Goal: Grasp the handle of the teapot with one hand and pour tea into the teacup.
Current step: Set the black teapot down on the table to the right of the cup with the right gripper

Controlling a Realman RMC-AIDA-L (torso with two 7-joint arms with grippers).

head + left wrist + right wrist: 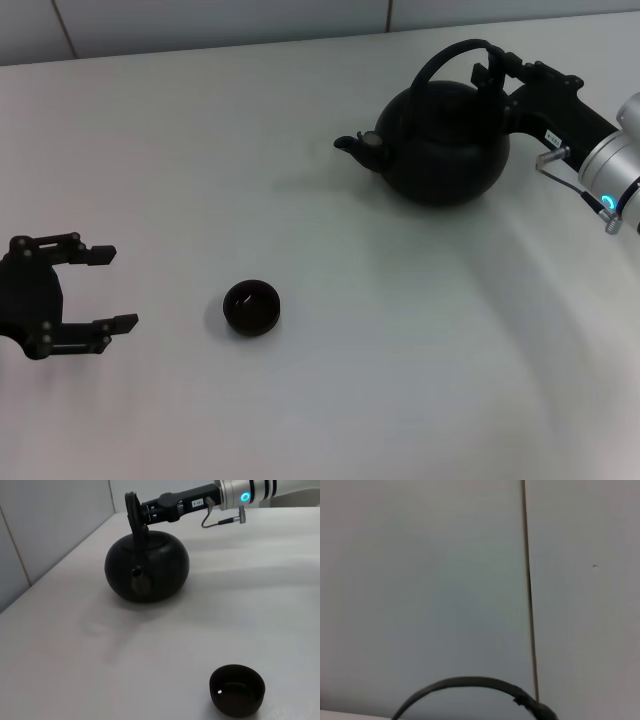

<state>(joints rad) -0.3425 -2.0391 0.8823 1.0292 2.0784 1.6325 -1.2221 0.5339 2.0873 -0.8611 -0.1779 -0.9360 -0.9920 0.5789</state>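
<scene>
Your left gripper [110,288] sits low at the near left side of the plain white table [400,380], jaws spread wide and holding nothing. Just beside it, toward the middle, you see the tiny round black teacup [251,306], standing upright on the table. Far off to the right stands the big round matte-black teapot [440,140], with its short spout pointing left. Your right gripper [495,72] reaches in from the right, and its jaws are opening around the tall arched black handle [450,58] near the top. Behind the table you can see a pale tiled wall [200,25] with thin dark lines between the tiles.
</scene>
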